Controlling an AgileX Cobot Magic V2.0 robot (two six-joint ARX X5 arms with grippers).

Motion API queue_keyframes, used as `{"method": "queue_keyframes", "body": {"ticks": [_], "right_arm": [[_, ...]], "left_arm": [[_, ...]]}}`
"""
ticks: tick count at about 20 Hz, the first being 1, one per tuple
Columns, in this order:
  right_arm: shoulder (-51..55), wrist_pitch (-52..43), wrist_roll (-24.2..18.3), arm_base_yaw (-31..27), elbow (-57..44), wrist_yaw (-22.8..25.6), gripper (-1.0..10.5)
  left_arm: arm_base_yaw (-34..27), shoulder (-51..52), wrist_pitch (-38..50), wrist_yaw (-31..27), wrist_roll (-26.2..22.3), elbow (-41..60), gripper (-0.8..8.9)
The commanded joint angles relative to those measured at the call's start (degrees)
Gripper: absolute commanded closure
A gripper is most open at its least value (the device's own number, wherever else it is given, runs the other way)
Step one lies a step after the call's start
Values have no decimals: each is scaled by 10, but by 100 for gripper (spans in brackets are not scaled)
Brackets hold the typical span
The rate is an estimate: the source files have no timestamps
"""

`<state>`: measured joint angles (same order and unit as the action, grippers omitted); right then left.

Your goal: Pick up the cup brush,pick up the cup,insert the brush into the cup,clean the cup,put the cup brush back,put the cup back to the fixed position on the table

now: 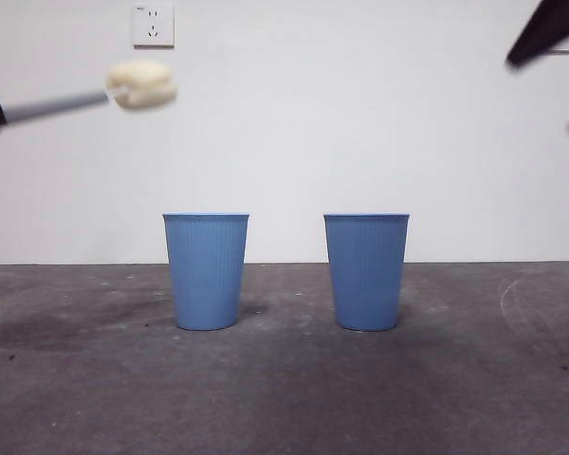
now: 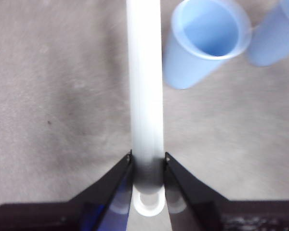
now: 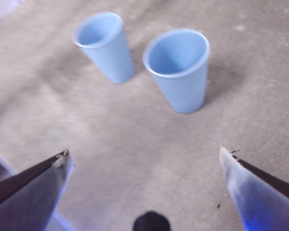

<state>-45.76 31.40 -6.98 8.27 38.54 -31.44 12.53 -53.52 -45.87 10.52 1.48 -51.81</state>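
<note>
Brush [image 1: 140, 85] is lifted in the left gripper's [image 2: 148, 166] closed fingers; both cups [image 1: 206, 270] wait on the table [image 1: 284, 398], right gripper [image 3: 144, 159] open above.

Plain white wall [image 1: 360, 123] with a white socket [image 1: 153, 26]

White wall socket [image 1: 153, 26] high on the plain white wall [image 1: 360, 123], upper left

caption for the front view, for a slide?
Cup brush held aloft at left, two blue cups upright on the table.
</note>
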Motion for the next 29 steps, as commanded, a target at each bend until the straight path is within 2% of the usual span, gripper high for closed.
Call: {"method": "queue_keyframes", "body": {"ticks": [1,2,4,6,8,10,14,21,25,29], "right_arm": [[-17,-89,61,21,-49,8,321],[-28,-136,88,38,-68,41,322],[-55,-208,109,76,-98,87,322],[-85,-275,107,117,-122,130,322],[-128,-354,94,163,-146,193,322],[-172,-448,98,185,-168,235,322],[-280,-595,98,191,-175,258,322],[-460,-798,118,191,-175,260,321],[-515,-855,120,191,-163,263,321],[-565,-870,120,192,-123,263,321]], "left_arm": [[-1,42,-29,5,-7,0,822],[-1,59,-45,5,-7,0,822],[-1,83,-70,6,-7,0,822],[-1,98,-93,16,-10,0,822],[-1,103,-105,26,-13,0,822],[-1,104,-115,30,-13,0,822],[-1,104,-129,30,-18,0,822],[-1,104,-132,30,-22,0,822],[-1,104,-131,30,-22,0,822],[-1,104,-132,30,-29,0,822]]}}
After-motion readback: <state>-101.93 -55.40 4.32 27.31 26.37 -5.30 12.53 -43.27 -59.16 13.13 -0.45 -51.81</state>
